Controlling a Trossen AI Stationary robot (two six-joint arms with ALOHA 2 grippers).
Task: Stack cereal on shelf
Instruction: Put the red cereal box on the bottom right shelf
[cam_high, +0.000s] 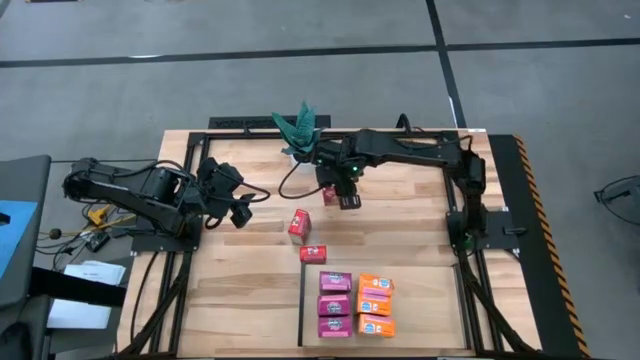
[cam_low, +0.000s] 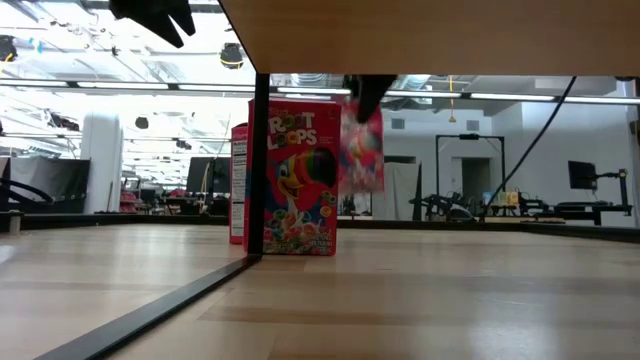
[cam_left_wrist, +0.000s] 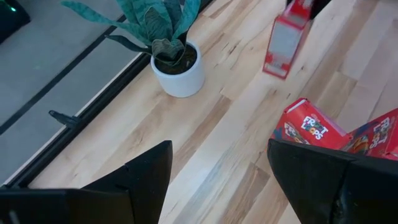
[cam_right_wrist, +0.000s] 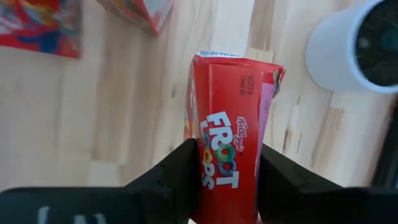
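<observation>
My right gripper (cam_high: 343, 196) hangs near the potted plant (cam_high: 300, 130), shut on a red cereal box (cam_right_wrist: 227, 112). In the low view that box (cam_low: 362, 150) hangs above the tabletop. Two more red boxes (cam_high: 298, 225) (cam_high: 313, 254) stand on the table between the plant and the shelf (cam_high: 430, 300). On the shelf, magenta boxes (cam_high: 335, 303) and orange boxes (cam_high: 375, 305) lie in two columns. My left gripper (cam_high: 240, 208) waits open at the table's left, above the wood. My right gripper pinches the red box between its two fingers (cam_right_wrist: 177, 171), which lie on two opposite sides near its upper end (cam_right_wrist: 227, 180). The fingers come from above, pointing steeply down. The box hangs below them, roughly upright and lifted clear of the table.
The plant's white pot (cam_right_wrist: 354, 43) stands close beside the held box. A black strip (cam_high: 302, 300) borders the shelf's left side. Bare wood lies to the right of the orange boxes and across the table's left half.
</observation>
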